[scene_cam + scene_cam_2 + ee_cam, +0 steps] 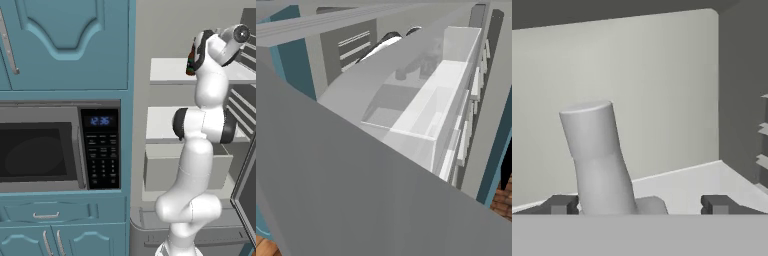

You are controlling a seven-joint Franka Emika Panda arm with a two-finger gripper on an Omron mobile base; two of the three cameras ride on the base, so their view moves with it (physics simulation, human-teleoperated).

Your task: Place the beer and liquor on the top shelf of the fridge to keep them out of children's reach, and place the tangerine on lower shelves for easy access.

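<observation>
1. Fingertips (559, 204) sit at the bottom of the hand view, far apart: the gripper (638, 205) is wide and holds nothing.
2. Between the tips rises the pale-capped neck of the liquor (597, 150). It is nearer the left-hand tip, and the other tip is well clear of it.
3. Its base seems to rest on the top shelf (692, 182), close to the fridge's (662, 75) back wall, so I judge the step to be the release and retreat.
4. To do it well, keep the gripper wide and draw back along the line of the neck. Avoid any sideways swing, since a tall bottle tips at a light brush.
5. Mind the beer (190, 60) as well. It stands on the same shelf just beside the arm's upper links in the left base view.
6. Hard to make out:
   - The neck leans in the hand view, but that camera rolls with the hand, so I cannot tell whether the bottle stands upright.
   - Its body and foot are cut off below the picture.
   - The arm covers most of the beer.
   - A near grey panel blocks much of the right base view, and what lies beyond it is hazy.
</observation>
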